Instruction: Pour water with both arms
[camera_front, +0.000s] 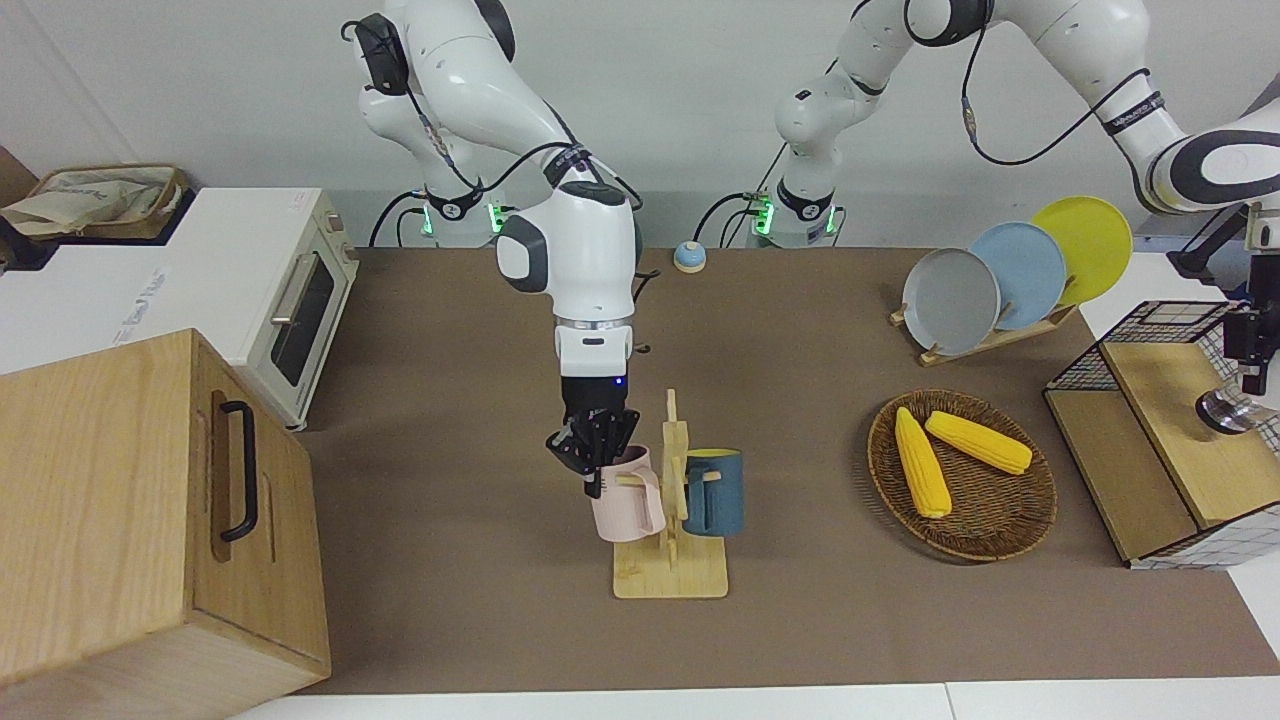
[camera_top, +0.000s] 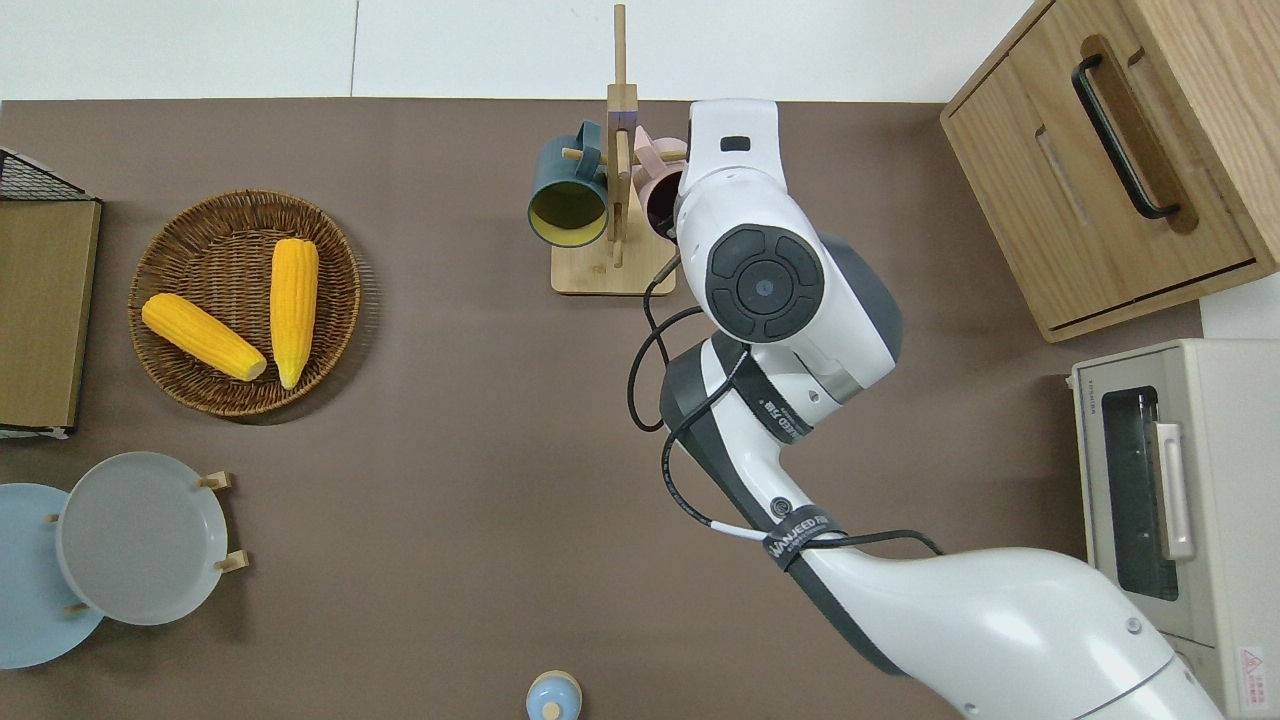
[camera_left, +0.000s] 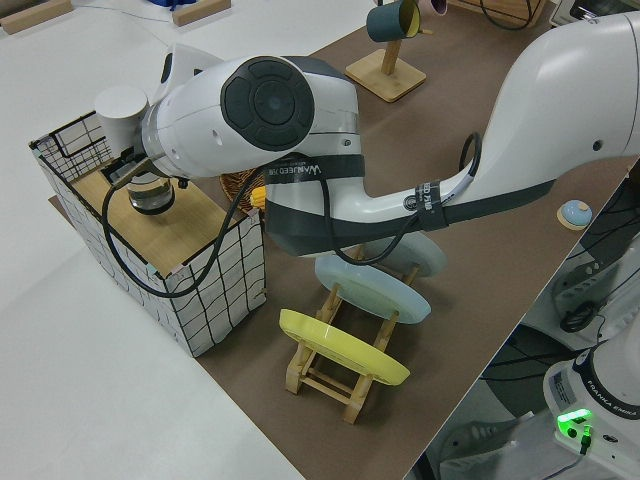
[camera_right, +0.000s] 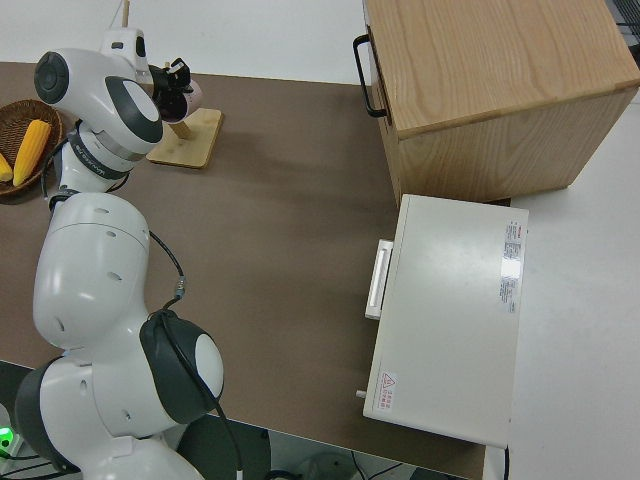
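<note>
"WANJEED" on the right arm's black strap (camera_top: 797, 527)

Bright, even indoor light from above fills every view. Shadows on the brown surface (camera_front: 480, 560) are soft and short, pooling beside the wicker basket (camera_top: 180, 385) and wooden cabinet (camera_front: 150, 520). Mild glare sheens the glossy white right arm (camera_top: 1000, 620). Focus is reasonably sharp throughout, with no motion blur.

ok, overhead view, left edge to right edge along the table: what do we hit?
Wire basket shelf → wicker basket holding two corn cobs → blue mug → mug rack → pink mug under the right gripper → wooden cabinet and toaster oven.
</note>
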